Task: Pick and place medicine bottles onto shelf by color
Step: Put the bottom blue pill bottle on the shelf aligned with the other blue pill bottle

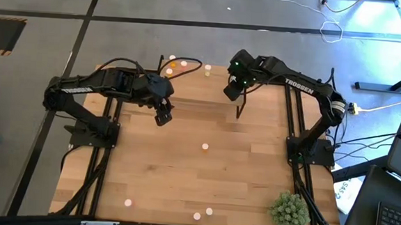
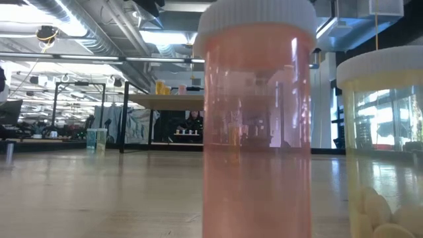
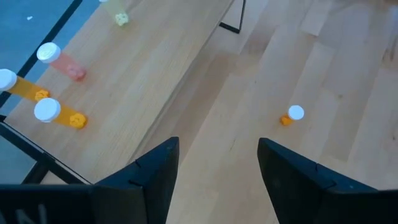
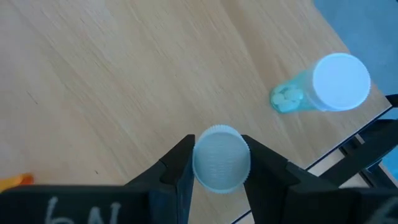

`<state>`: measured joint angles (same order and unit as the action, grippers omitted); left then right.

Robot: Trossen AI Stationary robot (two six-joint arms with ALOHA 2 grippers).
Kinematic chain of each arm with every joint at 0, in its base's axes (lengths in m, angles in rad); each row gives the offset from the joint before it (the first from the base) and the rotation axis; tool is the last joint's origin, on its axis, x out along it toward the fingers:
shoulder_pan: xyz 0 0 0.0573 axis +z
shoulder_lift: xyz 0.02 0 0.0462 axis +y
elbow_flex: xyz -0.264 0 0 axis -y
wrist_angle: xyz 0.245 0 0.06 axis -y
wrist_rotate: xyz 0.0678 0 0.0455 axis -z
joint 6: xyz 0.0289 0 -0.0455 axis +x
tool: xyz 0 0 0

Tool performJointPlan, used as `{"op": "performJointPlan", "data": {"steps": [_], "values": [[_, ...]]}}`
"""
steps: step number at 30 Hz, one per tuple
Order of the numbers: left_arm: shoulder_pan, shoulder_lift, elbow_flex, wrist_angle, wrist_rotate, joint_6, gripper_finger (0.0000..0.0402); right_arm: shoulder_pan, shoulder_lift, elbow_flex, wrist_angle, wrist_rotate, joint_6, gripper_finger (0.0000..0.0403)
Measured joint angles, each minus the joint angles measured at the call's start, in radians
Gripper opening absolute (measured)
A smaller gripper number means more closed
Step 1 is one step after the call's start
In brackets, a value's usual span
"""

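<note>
The shelf (image 1: pixel 195 91), a light-wood board on black legs, stands at the table's far side. Near its far edge stand orange bottles (image 3: pixel 59 115), a pink bottle (image 3: pixel 62 62) and a pale green bottle (image 4: pixel 323 84). My right gripper (image 4: pixel 217 152) hovers over the shelf beside the green bottle, shut on a white-capped bottle (image 4: pixel 221 163) whose body the cap hides. My left gripper (image 3: pixel 217 162) hangs open above the shelf's near edge, with nothing between its fingers. An orange bottle (image 3: pixel 291 115) stands on the table beyond it. My right gripper pinches the bottle at its white cap (image 4: pixel 198 167), one finger on each side of the cap's rim. The fingers come steeply from above and the bottle stays upright, cap up. The cap hides whether its base rests on the shelf.
Loose bottles stand on the table: one mid-table (image 1: pixel 204 147), three near the front edge (image 1: pixel 128 202) (image 1: pixel 197 215) (image 1: pixel 209 211). In the low view a pink bottle (image 2: pixel 258 119) and a yellow one (image 2: pixel 383 145) fill the foreground. A spiky green plant ball (image 1: pixel 290 212) sits at the near right corner.
</note>
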<state>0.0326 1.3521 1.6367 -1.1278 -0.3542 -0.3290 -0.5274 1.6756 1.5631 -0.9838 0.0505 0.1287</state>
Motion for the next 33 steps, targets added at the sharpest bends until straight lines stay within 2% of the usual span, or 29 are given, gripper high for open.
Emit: {"op": "performJointPlan", "data": {"steps": [10, 23, 33], "values": [[0.000, 0.000, 0.000, 0.000, 0.000, 0.000, 0.0212, -0.003, 0.000, 0.000, -0.009, 0.000, 0.022, 0.0121], [0.000, 0.000, 0.000, -0.001, 0.000, 0.000, 0.0212, -0.004, 0.000, 0.000, -0.009, -0.001, 0.024, 0.0187], [0.000, 0.000, 0.000, -0.006, 0.000, 0.000, 0.0212, -0.004, 0.000, 0.078, -0.065, 0.000, 0.048, 0.0193]]}}
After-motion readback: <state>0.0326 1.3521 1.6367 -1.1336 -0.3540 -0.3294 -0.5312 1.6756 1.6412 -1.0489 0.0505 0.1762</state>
